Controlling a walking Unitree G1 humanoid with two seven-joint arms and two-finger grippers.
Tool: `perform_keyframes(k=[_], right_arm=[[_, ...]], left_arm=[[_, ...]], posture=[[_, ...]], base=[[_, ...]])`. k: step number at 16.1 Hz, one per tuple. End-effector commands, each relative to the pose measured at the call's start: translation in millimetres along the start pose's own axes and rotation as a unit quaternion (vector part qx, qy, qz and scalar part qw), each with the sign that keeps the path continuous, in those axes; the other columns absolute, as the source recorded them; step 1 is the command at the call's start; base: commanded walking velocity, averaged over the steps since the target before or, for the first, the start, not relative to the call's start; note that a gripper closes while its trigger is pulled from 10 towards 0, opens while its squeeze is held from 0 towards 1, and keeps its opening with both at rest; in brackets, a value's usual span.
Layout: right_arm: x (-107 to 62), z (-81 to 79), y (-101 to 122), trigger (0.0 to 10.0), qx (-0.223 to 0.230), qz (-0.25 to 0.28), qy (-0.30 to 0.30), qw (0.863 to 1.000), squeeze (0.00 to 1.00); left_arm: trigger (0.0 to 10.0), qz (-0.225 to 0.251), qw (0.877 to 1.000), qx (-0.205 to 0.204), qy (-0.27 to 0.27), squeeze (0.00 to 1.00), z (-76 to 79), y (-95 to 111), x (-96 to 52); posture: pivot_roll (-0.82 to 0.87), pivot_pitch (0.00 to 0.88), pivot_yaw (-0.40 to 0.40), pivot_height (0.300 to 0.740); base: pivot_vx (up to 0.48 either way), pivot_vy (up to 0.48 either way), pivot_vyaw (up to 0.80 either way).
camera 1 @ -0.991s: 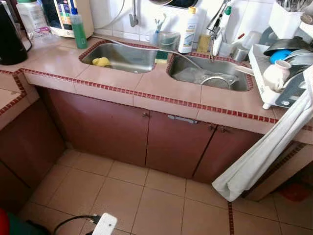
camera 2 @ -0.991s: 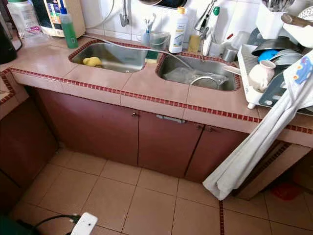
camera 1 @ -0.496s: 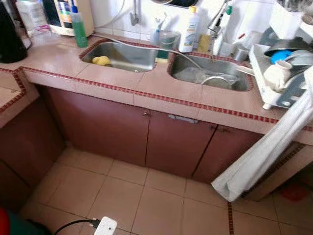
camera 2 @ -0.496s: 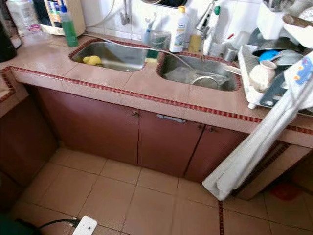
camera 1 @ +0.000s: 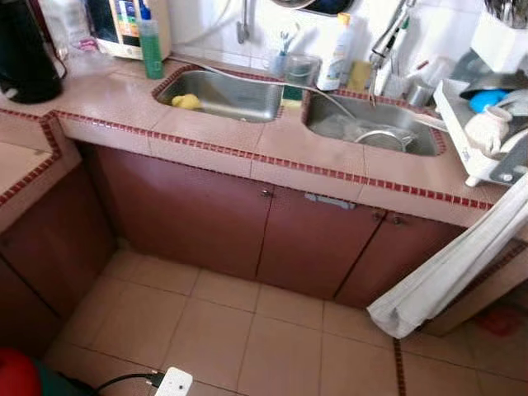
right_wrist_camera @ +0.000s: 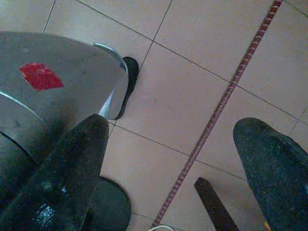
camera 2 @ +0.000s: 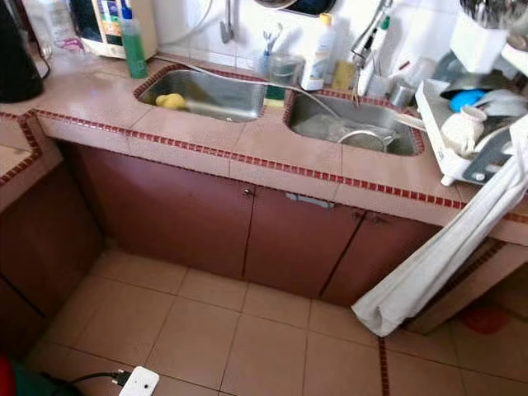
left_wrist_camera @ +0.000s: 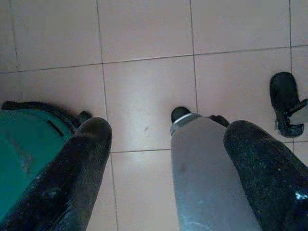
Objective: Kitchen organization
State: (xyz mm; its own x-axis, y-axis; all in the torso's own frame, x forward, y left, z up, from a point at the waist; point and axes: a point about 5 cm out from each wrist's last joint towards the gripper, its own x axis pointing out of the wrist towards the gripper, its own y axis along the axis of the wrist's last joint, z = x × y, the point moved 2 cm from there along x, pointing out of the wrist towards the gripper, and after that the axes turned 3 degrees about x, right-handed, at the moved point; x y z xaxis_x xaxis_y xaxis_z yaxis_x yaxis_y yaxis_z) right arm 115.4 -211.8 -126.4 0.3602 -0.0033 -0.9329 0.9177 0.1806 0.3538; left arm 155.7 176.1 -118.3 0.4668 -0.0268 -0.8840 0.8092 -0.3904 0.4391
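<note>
A tiled counter (camera 1: 219, 136) holds two steel sinks. The left sink (camera 1: 239, 99) has a yellow sponge (camera 1: 187, 101) in it. In the right sink (camera 1: 330, 125) lie a metal strainer (camera 1: 381, 139) and other dishes. A white dish rack (camera 1: 464, 142) full of crockery stands on the right end. A green bottle (camera 1: 150, 49) and a white bottle (camera 1: 337, 59) stand at the back. My left gripper (left_wrist_camera: 168, 132) hangs open above the floor tiles by my leg. My right gripper (right_wrist_camera: 173, 127) also hangs open over the floor.
Brown cabinet doors (camera 1: 305, 247) run under the counter. A white towel (camera 1: 445, 272) hangs from the right end down toward the floor. A black kettle (camera 1: 25, 58) stands at the left corner. A white power strip (camera 1: 172, 384) with a black cable is up off the floor near me.
The whole picture has shifted a little to the right and blurred in between, so the camera has moved. Nothing on the counter has moved, and both arms are moving.
</note>
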Motion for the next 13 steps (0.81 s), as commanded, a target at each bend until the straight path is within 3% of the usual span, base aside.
perform_keyframes(k=[1,8,12,13], right_arm=[[-1.0,5.5,-1.9,10.0,0.001,-0.003,-0.007,1.000,0.00],[-1.5,5.6,-3.9,10.0,0.001,-0.003,-0.006,1.000,0.00],[-1.7,6.0,-4.6,10.0,0.000,-0.003,-0.005,1.000,0.00],[-1.7,6.5,-4.5,10.0,0.000,-0.004,-0.006,1.000,0.00]], left_arm=[[10.0,-0.009,1.000,0.002,-0.008,0.00,5.6,-5.3,-0.5],[10.0,-0.012,1.000,0.015,-0.013,0.00,9.0,-10.8,-1.6],[10.0,-0.013,1.000,0.019,-0.016,0.00,11.0,-12.6,-1.9],[10.0,-0.014,1.000,-0.002,-0.014,0.00,10.8,-14.0,-2.2]], posture=[[-0.03,0.021,-0.070,0.740],[-0.02,0.018,-0.072,0.740],[-0.02,0.022,-0.072,0.740],[-0.02,0.023,-0.073,0.740]], base=[[0.000,0.000,0.00],[0.000,0.000,0.00],[0.000,-0.449,0.00],[0.000,0.000,0.00]])
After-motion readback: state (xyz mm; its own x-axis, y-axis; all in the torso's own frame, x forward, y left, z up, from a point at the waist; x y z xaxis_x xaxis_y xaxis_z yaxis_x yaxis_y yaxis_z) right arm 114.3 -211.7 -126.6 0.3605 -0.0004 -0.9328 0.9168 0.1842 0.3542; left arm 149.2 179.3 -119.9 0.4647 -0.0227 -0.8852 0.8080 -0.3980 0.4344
